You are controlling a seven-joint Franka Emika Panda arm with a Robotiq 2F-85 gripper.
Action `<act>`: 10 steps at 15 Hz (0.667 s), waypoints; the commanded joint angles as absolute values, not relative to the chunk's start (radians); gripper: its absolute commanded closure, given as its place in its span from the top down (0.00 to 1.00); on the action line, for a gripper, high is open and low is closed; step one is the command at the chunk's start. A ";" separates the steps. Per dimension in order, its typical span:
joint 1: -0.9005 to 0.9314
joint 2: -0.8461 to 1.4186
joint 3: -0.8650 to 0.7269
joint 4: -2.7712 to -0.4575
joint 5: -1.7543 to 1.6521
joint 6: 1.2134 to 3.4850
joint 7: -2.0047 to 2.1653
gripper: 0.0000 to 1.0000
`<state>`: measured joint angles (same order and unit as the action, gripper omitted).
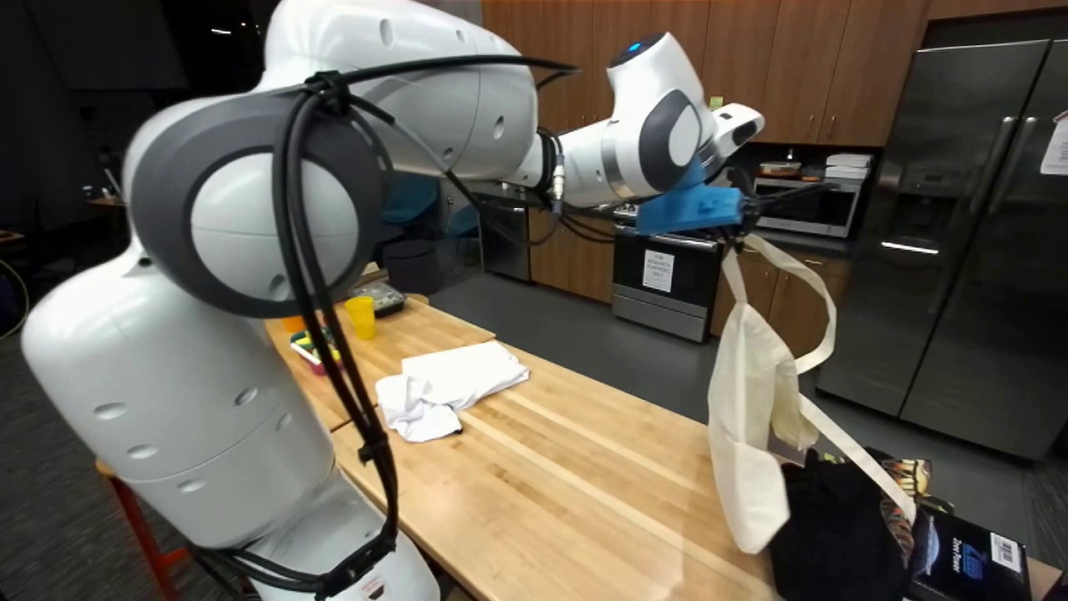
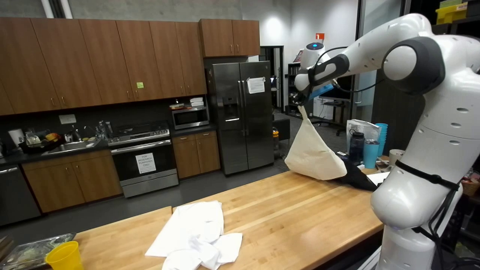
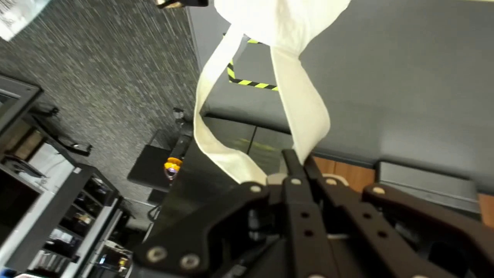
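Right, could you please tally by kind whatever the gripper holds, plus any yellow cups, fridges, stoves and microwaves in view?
Cream bag hanging from the gripper: 1
Yellow cup: 1
Fridge: 1
Stove: 1
Microwave: 1
Total: 5

Two wooden tables (image 2: 285,223) meet beneath a rumpled white cloth (image 2: 197,234). On one side of the cloth stand a yellow cup (image 2: 65,258) and a clear-lidded tray (image 2: 35,249); well apart on its opposite side lies black fabric (image 2: 356,176).
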<state>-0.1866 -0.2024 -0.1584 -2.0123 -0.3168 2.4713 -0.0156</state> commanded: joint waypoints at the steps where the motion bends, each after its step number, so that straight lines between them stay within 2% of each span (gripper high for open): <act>1: -0.131 -0.366 -0.099 -2.239 -0.319 2.456 -0.097 0.01; 6: -0.018 -0.461 -0.062 -2.437 -0.241 2.386 -0.242 0.01; 10: 0.058 -0.463 -0.048 -2.500 -0.196 2.270 -0.357 0.01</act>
